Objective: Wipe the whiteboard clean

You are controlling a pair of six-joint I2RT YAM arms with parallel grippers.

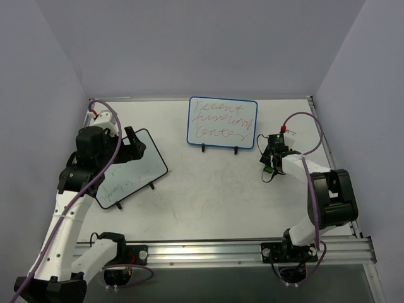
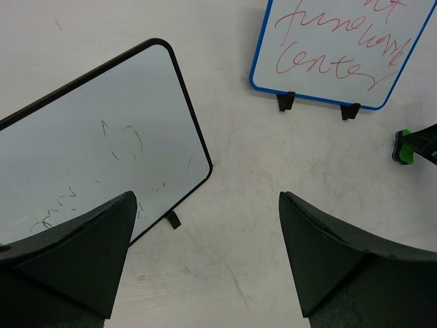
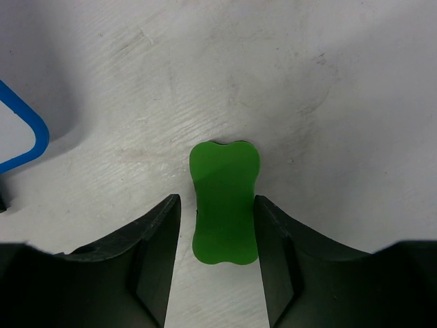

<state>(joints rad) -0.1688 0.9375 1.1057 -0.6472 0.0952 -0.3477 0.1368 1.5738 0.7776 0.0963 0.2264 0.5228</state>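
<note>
Straddling a green eraser on the table, the right gripper is not clenched on it: one finger lies against its side, while a sliver of table shows at the other. The whiteboard, covered in red writing, lies flat at the far middle of the table, just left of that gripper and slightly beyond it. Well apart from it on the left, the left gripper hangs with jaws spread wide and empty over the edge of a black-framed board.
</note>
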